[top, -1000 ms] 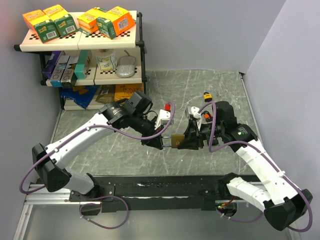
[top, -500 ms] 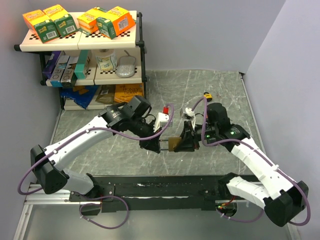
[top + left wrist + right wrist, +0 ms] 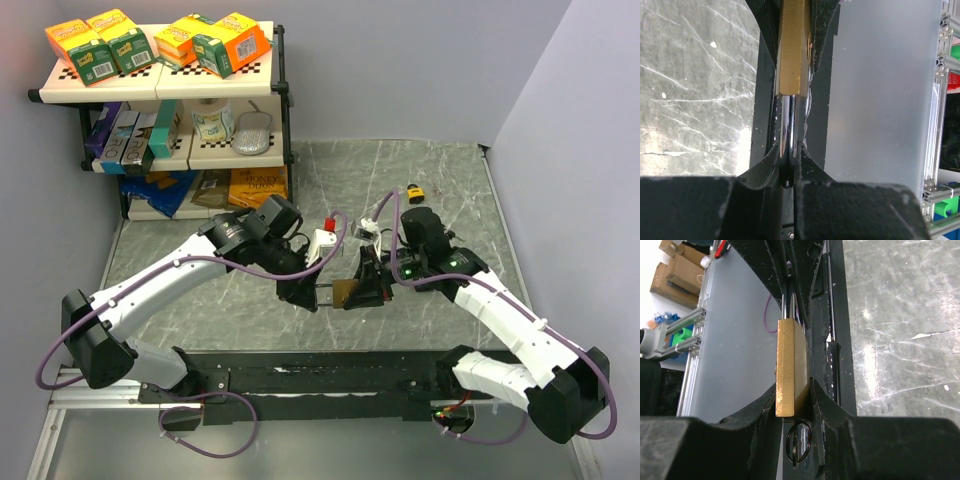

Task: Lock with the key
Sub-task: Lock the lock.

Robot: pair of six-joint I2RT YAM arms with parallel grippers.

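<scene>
Both arms reach in from the near edge of the marble table (image 3: 450, 170) and bend toward each other, wrists meeting over its middle: the left arm (image 3: 170, 275) sweeps in from its side, the right arm (image 3: 505, 310) folds at the elbow and angles back in. The left gripper (image 3: 310, 293) is pinched nearly shut, its 2 fingers (image 3: 760, 175) clamped on the chrome shackle (image 3: 789, 127) of the brass padlock (image 3: 345, 292), whose body runs straight out beyond its tips. The right gripper (image 3: 368, 285) stands partly apart and squeezes the padlock's brass body between its 2 fingers (image 3: 826, 410), so the lock hangs above the table between both pincers. A key ring (image 3: 799, 437) sits deep between the right fingers, just under the lock's base; the key itself cannot be made out. Beyond the right gripper lies a small yellow-and-black object (image 3: 413, 190). Far beyond the left gripper stands a 3-tier shelf rack (image 3: 282, 95) holding orange and green cartons (image 3: 100, 42) on top and boxes below.
</scene>
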